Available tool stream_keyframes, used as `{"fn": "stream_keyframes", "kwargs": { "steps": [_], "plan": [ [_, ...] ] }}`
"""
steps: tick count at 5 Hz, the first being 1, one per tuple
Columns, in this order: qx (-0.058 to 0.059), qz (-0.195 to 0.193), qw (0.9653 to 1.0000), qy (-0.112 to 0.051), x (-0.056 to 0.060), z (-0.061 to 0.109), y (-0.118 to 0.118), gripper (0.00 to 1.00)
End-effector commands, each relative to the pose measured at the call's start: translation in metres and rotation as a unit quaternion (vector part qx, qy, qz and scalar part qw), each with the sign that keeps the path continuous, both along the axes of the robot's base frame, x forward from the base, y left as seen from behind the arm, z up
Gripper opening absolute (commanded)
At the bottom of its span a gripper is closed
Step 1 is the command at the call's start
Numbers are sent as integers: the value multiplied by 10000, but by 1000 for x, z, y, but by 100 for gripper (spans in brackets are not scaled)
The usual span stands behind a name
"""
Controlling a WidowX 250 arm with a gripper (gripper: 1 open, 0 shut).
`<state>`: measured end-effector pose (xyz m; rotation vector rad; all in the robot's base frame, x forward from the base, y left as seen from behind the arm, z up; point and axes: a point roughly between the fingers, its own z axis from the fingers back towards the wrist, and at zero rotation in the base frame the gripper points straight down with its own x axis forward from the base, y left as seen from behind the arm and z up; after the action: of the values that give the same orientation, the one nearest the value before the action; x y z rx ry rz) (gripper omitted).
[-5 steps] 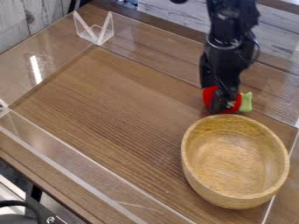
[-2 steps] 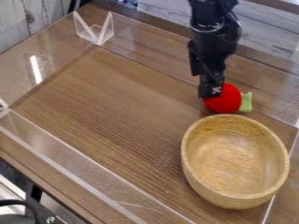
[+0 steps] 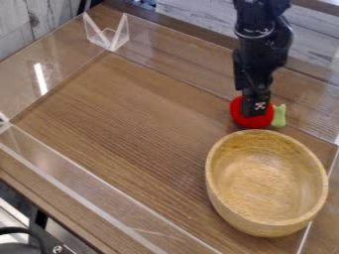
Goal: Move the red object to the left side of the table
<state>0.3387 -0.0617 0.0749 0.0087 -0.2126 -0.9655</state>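
The red object (image 3: pixel 244 116), a small round toy fruit with a green leafy tuft (image 3: pixel 279 117) on its right, lies on the table (image 3: pixel 119 119) at the far right, just behind the wooden bowl. My gripper (image 3: pixel 257 104) points down directly over it. Its dark fingers (image 3: pixel 261 96) stand open and cover the top of the fruit. I cannot tell whether the fingertips touch it.
A large tan wooden bowl (image 3: pixel 267 182) sits at the front right, close to the fruit. Low clear acrylic walls (image 3: pixel 79 189) border the tabletop. A clear acrylic stand (image 3: pixel 106 32) is at the back left corner.
The gripper rose and drifted left off the fruit, then swung back right over it, its wrist rolling a little. The fruit has stayed in place.
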Motion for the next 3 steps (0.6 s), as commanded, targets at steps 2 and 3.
{"fn": "stream_keyframes", "kwargs": {
  "steps": [2, 3],
  "plan": [
    [-151, -69, 9998, 49, 10, 30, 22, 100],
    [-172, 115, 9995, 221, 4, 24, 33, 100]
  ]
}}
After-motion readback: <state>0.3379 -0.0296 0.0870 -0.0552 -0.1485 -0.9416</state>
